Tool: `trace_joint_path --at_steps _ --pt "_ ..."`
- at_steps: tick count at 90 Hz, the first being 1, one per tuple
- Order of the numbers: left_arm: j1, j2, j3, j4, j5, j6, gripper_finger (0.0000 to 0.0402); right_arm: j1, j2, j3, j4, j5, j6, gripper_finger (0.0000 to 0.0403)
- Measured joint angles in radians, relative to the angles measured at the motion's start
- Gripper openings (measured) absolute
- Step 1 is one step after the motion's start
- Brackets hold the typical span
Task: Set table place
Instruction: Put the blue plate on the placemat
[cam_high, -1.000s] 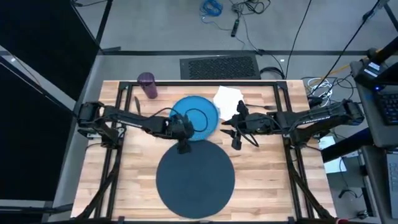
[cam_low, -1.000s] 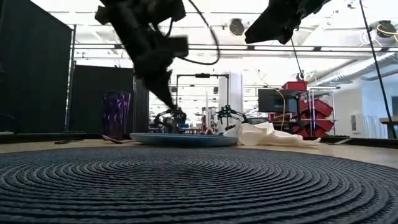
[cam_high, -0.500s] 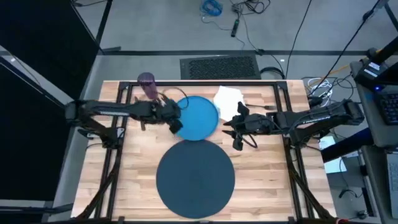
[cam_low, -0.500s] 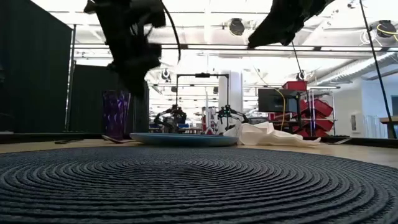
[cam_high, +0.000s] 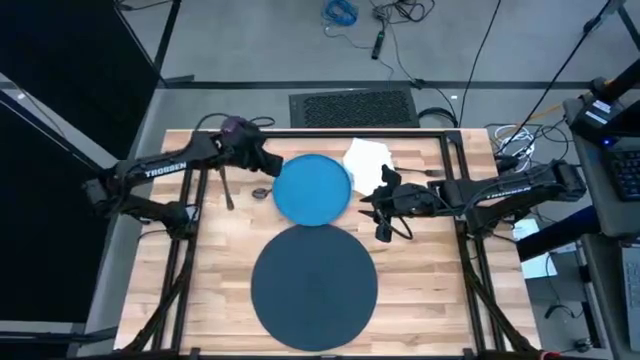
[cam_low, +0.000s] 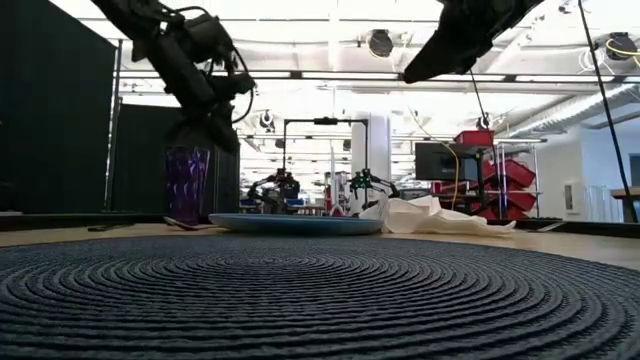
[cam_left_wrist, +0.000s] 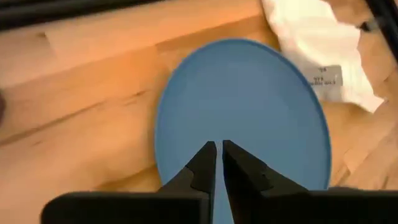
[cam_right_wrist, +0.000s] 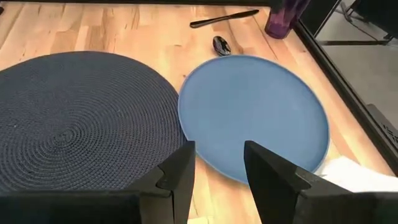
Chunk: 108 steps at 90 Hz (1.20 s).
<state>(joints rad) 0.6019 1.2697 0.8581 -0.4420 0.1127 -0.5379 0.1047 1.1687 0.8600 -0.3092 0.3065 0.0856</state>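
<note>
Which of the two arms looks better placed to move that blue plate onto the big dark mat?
Probably the right. The right gripper hovers open beside the blue plate, near the mat. The left gripper is shut, by the purple cup.

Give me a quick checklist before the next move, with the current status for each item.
1. Mat laid flat at the table's near edge: ok.
2. Blue plate on the mat: not ok, it lies on bare wood just beyond it.
3. Plate clear of the napkin: cannot tell, their edges look very close.
4. Left hand empty: ok, fingers shut on nothing, raised near the purple cup.
5. Right hand ready: ok, open, empty, raised beside the plate.
6. Cup upright: ok, standing at the far left corner.
</note>
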Motion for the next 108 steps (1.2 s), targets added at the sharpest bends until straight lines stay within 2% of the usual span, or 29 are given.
trace_joint_path --at_steps 18,36,67,108 --pt "-0.046 0.001 0.0 0.006 -0.02 0.028 0.0074 -0.001 0.0 0.0 -0.003 0.042 0.0 0.0123" --pt "-0.091 0.036 0.001 -0.033 -0.164 0.024 0.0104 -0.001 0.0 0.0 -0.003 0.042 0.0 0.0123" --pt "-0.098 0.189 0.001 -0.087 -0.176 -0.022 0.0107 -0.001 0.0 0.0 -0.005 0.036 0.0 0.0123" --pt "-0.095 0.29 0.001 -0.049 -0.164 -0.007 0.0107 -0.001 0.0 0.0 -0.019 0.032 0.0 0.0123"
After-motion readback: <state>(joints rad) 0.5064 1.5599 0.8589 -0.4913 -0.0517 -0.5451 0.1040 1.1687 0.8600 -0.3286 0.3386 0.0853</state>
